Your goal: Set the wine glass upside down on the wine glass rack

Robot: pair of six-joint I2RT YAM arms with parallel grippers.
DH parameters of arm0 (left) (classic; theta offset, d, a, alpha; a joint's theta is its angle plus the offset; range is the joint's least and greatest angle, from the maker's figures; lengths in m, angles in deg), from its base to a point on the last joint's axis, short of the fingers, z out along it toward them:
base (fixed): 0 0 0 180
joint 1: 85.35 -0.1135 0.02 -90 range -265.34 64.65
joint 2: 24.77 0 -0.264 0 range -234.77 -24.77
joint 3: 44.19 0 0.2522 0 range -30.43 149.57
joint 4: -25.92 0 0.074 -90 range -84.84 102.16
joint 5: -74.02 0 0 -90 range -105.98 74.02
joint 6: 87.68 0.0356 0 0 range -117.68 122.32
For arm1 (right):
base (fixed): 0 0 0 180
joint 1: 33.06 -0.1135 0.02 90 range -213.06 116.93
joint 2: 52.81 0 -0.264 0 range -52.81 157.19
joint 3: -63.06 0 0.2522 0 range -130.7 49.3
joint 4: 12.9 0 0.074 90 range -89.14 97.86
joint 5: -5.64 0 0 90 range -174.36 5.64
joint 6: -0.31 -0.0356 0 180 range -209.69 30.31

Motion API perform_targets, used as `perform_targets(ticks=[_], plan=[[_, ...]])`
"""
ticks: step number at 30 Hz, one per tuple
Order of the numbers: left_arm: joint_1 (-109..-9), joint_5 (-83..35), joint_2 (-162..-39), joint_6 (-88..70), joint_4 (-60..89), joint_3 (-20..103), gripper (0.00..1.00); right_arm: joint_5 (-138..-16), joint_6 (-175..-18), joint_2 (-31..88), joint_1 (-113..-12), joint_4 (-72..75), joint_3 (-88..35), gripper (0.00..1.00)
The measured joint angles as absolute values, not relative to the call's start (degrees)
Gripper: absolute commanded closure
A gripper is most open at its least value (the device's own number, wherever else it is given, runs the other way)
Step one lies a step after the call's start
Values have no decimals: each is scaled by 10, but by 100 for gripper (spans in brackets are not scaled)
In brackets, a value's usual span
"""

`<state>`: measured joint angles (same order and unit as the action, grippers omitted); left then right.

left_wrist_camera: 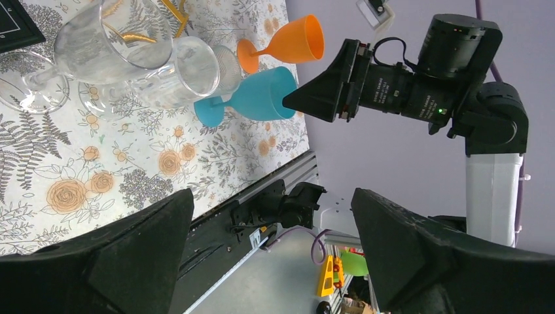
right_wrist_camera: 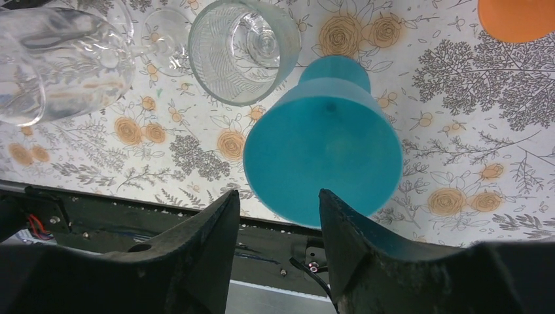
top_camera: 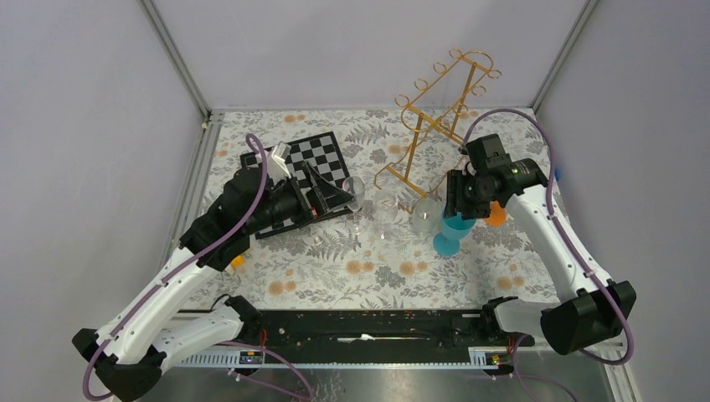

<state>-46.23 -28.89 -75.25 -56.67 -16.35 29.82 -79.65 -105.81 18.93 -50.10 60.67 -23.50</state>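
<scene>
Right gripper (right_wrist_camera: 279, 203) hangs over the blue wine glass (top_camera: 452, 230), jaws partly apart at its rim; I cannot tell whether they grip it. Left gripper (left_wrist_camera: 273, 196) gapes wide and holds nothing, left of the wine glass rack (top_camera: 435, 121), beside the chessboard (top_camera: 322, 155). The blue glass stands upright just in front of the rack, with three clear glasses (top_camera: 385, 205) front-left of the rack and an orange glass (left_wrist_camera: 294, 40) front-right.
</scene>
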Motion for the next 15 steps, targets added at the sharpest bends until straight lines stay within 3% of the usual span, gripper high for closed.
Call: perform_targets(ticks=[15], plan=[[-462, -291, -751, -566, -163, 298, 1, -859, -1057, 249, -556, 581, -228, 56]])
